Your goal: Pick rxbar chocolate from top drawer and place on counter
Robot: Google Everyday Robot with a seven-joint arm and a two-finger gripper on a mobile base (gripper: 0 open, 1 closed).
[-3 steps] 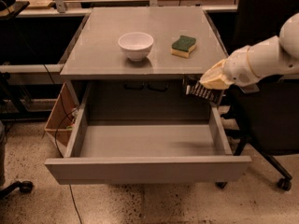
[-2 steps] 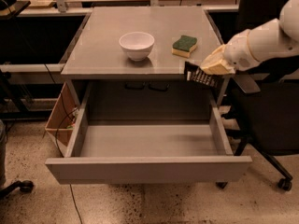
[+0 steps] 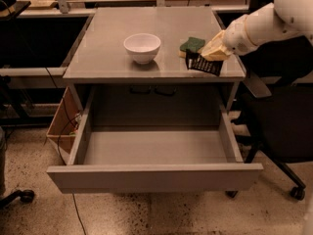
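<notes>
Tool [image 3: 210, 56]: at the right side of the surface [image 3: 107, 58], above its near edge, on the end of the white arm that reaches in from the far right. It pinches the rxbar chocolate [image 3: 204, 64] by the upper long edge.

Location of bar: held over the near right part of the surface, just on the near side of the green sponge [image 3: 192, 44] and well to the right of the white bowl [image 3: 142, 47]. Cannot tell whether its lower edge touches the surface. The top drawer [image 3: 151, 176] below stands pulled out, with nothing visible inside.

Handling, judged: light, thin and flat. The wrapper is probably slick and crinkly, with a bar inside that gives a little. A pinch across the thin dimension suits it, and the present edge hold leaves most of the bar hanging free, so it may swing or slip. Not fragile, so a short drop should do no harm.

Orientation: the bar hangs on edge with its dark lettered face toward the near side. The long axis runs left to right, with the right end dipping slightly lower than the left.
</notes>
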